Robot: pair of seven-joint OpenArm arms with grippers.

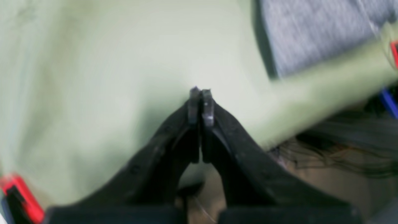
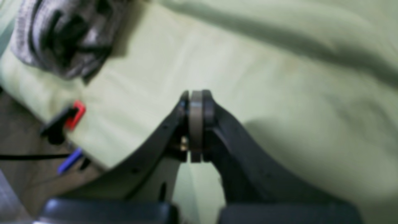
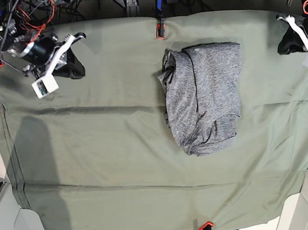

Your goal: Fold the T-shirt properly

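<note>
Left wrist view: the olive-green table cloth [image 1: 108, 77] fills most of the picture, smooth and blurred. The heather-grey T-shirt [image 1: 317, 34] lies on the cloth, well apart from the left gripper [image 1: 200, 93]. A red-and-black clamp [image 1: 18, 196] sits at the cloth's edge, and a second red clip [image 1: 394, 53] and a blue piece [image 1: 389, 102] show at the cloth's far edge just past the shirt. Dark cables lie on the brown floor beyond that edge. The gripper's two black fingers are pressed tip to tip with nothing between them, poised above bare cloth.

Right wrist view: the T-shirt [image 2: 62, 37] is a rumpled grey bundle on the wrinkled cloth [image 2: 279, 93], well apart from the right gripper [image 2: 196, 96]. Between shirt and cloth edge stands a red-and-black clamp [image 2: 67, 119], with a blue piece [image 2: 70, 160] on the floor near it. The gripper is clenched, pads flat together, grasping nothing.

Base view: the T-shirt [image 3: 205, 97] lies folded into a narrow, uneven bundle on the cloth [image 3: 91, 157]. Nothing stands between it and either arm. The left gripper [image 3: 288, 45] is drawn back at the cloth's edge near the shirt; the right gripper [image 3: 75, 68] is moving high above the table near the opposite corner, far from the shirt. Red clamps [image 3: 160, 30] pin the cloth's edges.
</note>
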